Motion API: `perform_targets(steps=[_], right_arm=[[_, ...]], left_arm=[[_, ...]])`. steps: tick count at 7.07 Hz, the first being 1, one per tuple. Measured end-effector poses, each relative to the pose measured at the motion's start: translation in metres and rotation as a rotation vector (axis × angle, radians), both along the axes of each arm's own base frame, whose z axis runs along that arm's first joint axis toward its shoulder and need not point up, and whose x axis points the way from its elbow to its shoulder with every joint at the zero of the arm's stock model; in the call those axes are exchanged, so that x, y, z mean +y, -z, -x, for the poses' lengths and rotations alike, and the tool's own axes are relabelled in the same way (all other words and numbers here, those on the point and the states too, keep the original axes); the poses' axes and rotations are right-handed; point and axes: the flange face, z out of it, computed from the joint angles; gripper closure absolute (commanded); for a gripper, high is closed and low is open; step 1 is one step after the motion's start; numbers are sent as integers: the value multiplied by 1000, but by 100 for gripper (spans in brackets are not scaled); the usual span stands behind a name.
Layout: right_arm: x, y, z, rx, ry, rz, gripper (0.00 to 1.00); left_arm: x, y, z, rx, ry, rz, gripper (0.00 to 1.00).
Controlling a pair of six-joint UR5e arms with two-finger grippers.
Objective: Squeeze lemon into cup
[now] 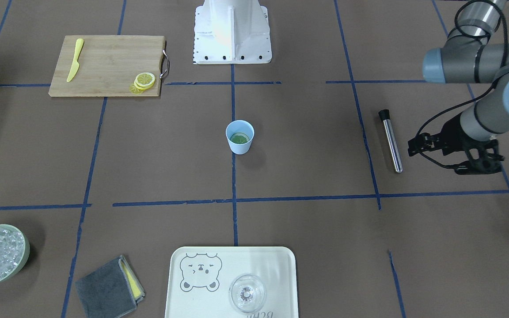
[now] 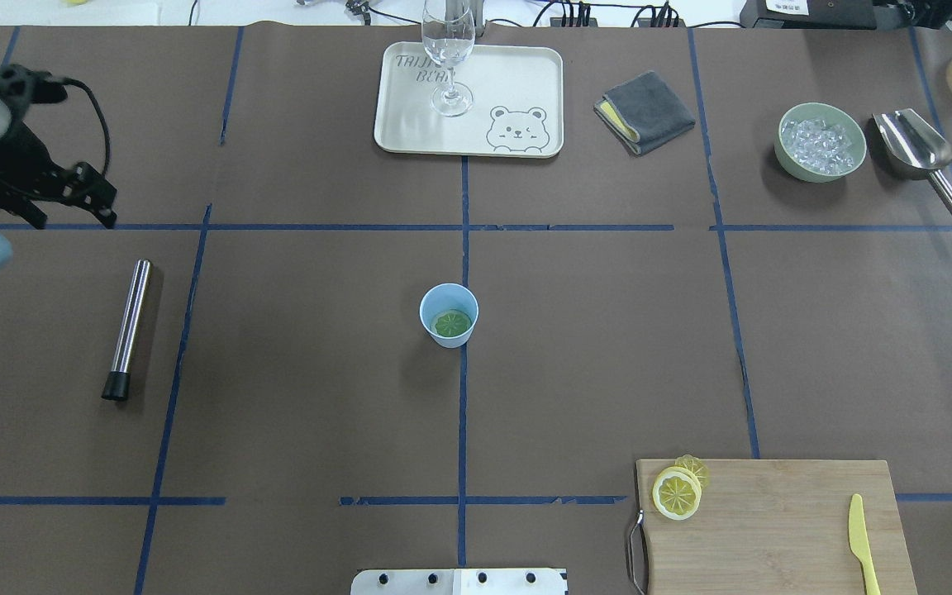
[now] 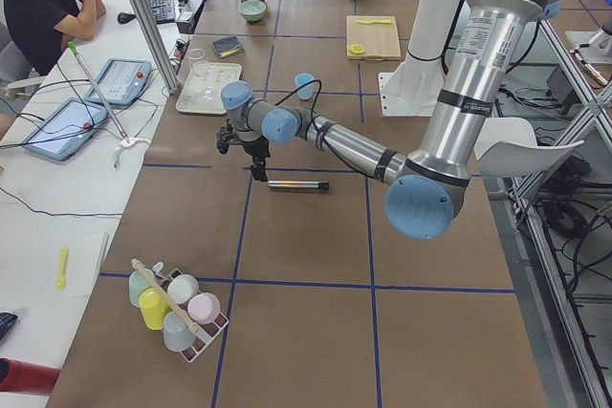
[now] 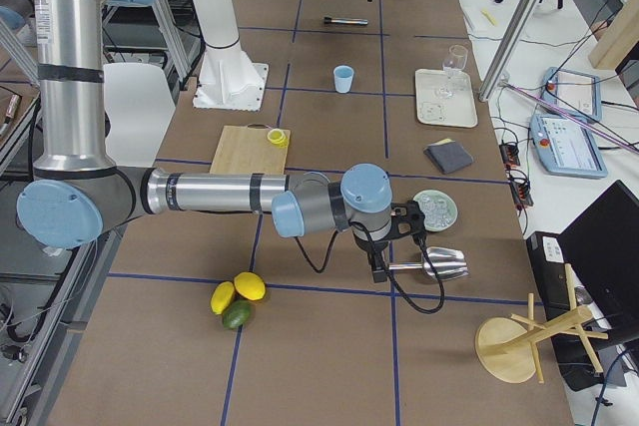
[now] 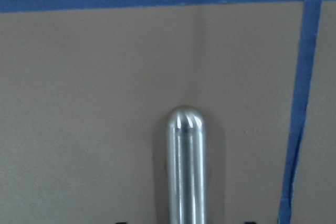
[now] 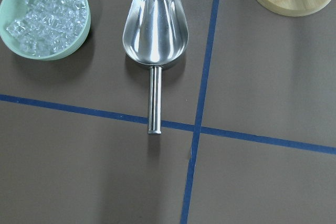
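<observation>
You see the cup (image 2: 449,316) upright at the middle of the surface (image 2: 608,347), with what seems a greenish round slice (image 2: 452,324) in it. The lemon slices (image 2: 676,493) lie stacked on the cutting board's (image 2: 773,529) corner. Your left gripper (image 2: 73,220) hangs released and empty near the metal rod (image 2: 127,329). The right gripper (image 4: 379,271) hovers by the scoop (image 4: 439,264); it is released and empty.

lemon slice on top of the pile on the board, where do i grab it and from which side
Pinch the top lemon slice across its rind, coming straight down from above. It lies flat at the handle corner of the cutting board, partly over another slice, so its rim is probably raised a little and easier to catch. It looks too thin for a side approach.
</observation>
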Motion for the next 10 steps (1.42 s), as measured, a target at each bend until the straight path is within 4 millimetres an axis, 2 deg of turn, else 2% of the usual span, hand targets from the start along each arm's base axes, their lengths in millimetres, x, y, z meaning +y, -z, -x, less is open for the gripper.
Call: perform_targets(steps=[1, 2, 3, 4, 5, 6, 7, 10], right_arm=[[1, 0, 0, -2, 1, 1, 0], [2, -2, 0, -5, 2, 4, 0], [5, -4, 1, -13, 4, 10, 0], [7, -7, 2, -21, 7, 17, 0], [7, -9, 2, -26, 8, 25, 0], [8, -11, 2, -27, 7, 31, 0], [8, -13, 2, -28, 7, 37, 0], [10, -15, 2, -28, 7, 40, 0]], left_arm=[[-5, 7, 54, 8, 47, -61, 0], [-2, -6, 98, -2, 47, -122, 0], [7, -33, 134, -19, 13, -174, 0], [21, -72, 167, -37, -29, -208, 0], [38, -109, 192, -50, -64, -214, 0], [52, -136, 209, -56, -74, -200, 0], [63, -152, 226, -59, -58, -181, 0], [72, -162, 256, -64, 8, -148, 0]])
